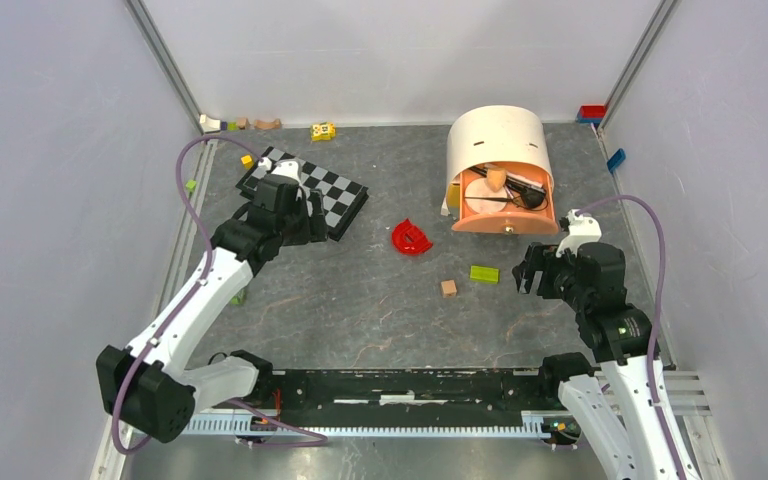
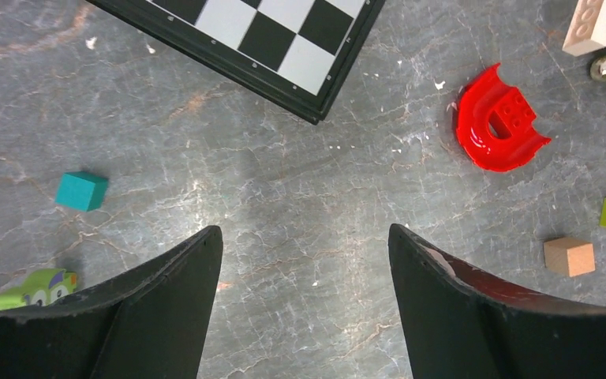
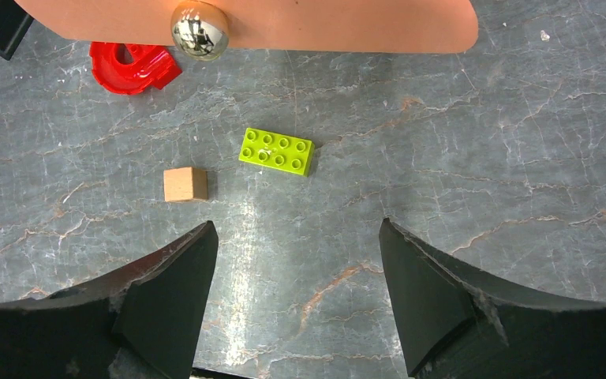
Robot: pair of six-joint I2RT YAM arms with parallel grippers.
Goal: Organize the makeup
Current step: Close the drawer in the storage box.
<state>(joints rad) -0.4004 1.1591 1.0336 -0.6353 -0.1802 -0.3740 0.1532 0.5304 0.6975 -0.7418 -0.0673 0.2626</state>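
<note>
On my overhead view the grey worktop (image 1: pixel 360 310) carries an arched wooden box (image 1: pixel 495 140) at 1 o'clock, with its peach drawer (image 1: pixel 480 222) pulled out toward me. The makeup (image 1: pixel 505 198) lies inside that drawer: I can pick out black-handled brushes and an orange sponge (image 1: pixel 497 179), the rest too small to tell. A chequered board (image 1: pixel 335 195) sits at 10 o'clock. The left jaws hang over its near edge, spread wide with nothing between them. The right jaws, at 4 o'clock just short of the drawer front, are likewise released and empty. Near centre lies a red curved piece (image 1: pixel 411 237), then at 5 o'clock a green brick (image 1: pixel 484 273) and a wooden cube (image 1: pixel 448 288).
</note>
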